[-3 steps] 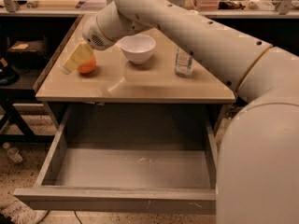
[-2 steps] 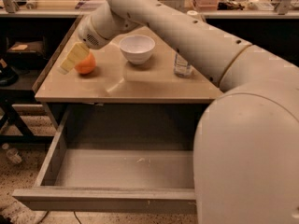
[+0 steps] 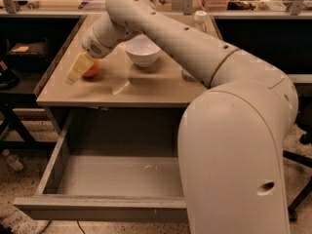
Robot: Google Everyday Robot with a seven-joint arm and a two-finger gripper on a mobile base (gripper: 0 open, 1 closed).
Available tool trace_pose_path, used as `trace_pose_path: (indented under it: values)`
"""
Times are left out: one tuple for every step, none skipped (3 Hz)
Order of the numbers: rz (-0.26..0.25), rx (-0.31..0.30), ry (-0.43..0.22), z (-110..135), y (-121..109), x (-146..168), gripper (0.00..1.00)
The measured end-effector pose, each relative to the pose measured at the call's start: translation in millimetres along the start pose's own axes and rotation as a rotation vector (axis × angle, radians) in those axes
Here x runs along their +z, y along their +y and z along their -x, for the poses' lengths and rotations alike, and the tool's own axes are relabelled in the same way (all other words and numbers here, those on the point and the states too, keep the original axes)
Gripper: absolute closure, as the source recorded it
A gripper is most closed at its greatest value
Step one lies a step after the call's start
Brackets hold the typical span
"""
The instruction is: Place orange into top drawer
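Compared with a moment ago, your arm's big pale body has swung further left in the camera view. It now covers the right part of the top drawer (image 3: 105, 177) and most of the bottle (image 3: 199, 17), which was already partly hidden before. Only the bottle's white cap above the forearm and a little of its base below it show now. The gripper (image 3: 75, 72) has dropped slightly and sits at the left end of the counter (image 3: 146, 89), its yellowish tip angled down and to the left across the near side of the orange (image 3: 92, 68). The orange has not shifted: it rests on the counter near the left edge, left of the white bowl (image 3: 143, 50) and apart from it. You cannot tell from here whether the gripper has closed on the fruit or merely lies against it, because the tip hides the place where they meet. The bowl stands upright just behind the middle of the counter where it was, showing its plain white inside under the forearm. The drawer is pulled fully out below the counter, as before. Its grey floor carries only a few pale specks near the middle, and its flat front panel is nearest you.
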State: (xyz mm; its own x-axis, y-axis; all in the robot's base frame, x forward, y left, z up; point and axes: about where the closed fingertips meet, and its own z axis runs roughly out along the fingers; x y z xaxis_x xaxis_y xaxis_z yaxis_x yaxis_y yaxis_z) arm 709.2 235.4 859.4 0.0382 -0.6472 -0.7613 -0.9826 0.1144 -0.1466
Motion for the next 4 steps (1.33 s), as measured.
trace_pose_path:
  values:
    - [0.007, -0.001, 0.015, -12.4, -1.2, 10.4, 0.00]
    - [0.008, -0.001, 0.016, -12.7, -1.1, 10.8, 0.19]
    - [0.008, -0.001, 0.016, -12.7, -1.1, 10.8, 0.41]
    - [0.008, -0.001, 0.016, -12.7, -1.1, 10.8, 0.64]
